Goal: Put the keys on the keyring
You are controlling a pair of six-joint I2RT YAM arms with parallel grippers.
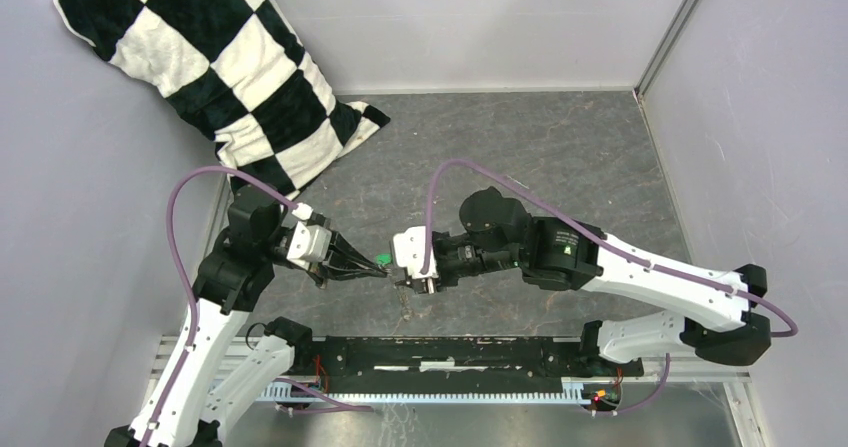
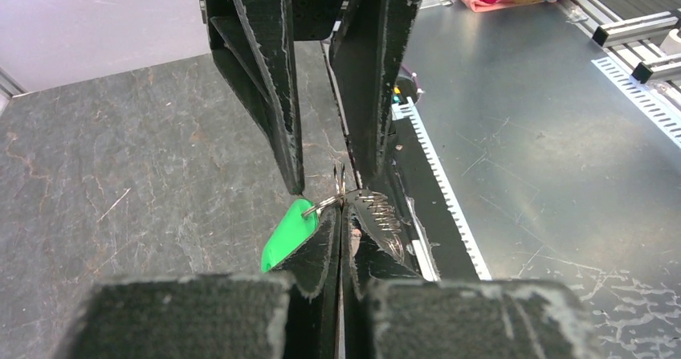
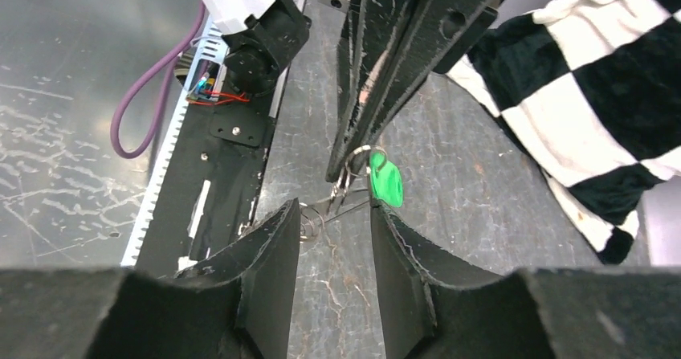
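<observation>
a grey mottled table (image 1: 560,157) and a black-and-white checked pillow (image 1: 230,77) frame the work. below the pillow's lower corner, toward the arm bases, the left claw (image 2: 341,214) is pinched tight on the keys (image 2: 291,232), gripping the metal just beside the green tag (image 3: 385,178), which hangs free to one side. the right claw (image 3: 333,214), on the far side of that pinch from the pillow, stands partly apart with nothing clamped. thin wire of the keyring (image 3: 309,221) crosses the gap between its jaws.

both pieces look light, hard and slick. the ring is thin springy wire, likely to twist or slip in a flat grip, and is best taken across the wire near its opening. the key is best held by its metal, leaving its hole clear.

much is hard to read. the ring's full outline is lost against the table, its opening cannot be found, and whether the key is threaded on the wire cannot be told. from above, both are specks between the claws.
</observation>
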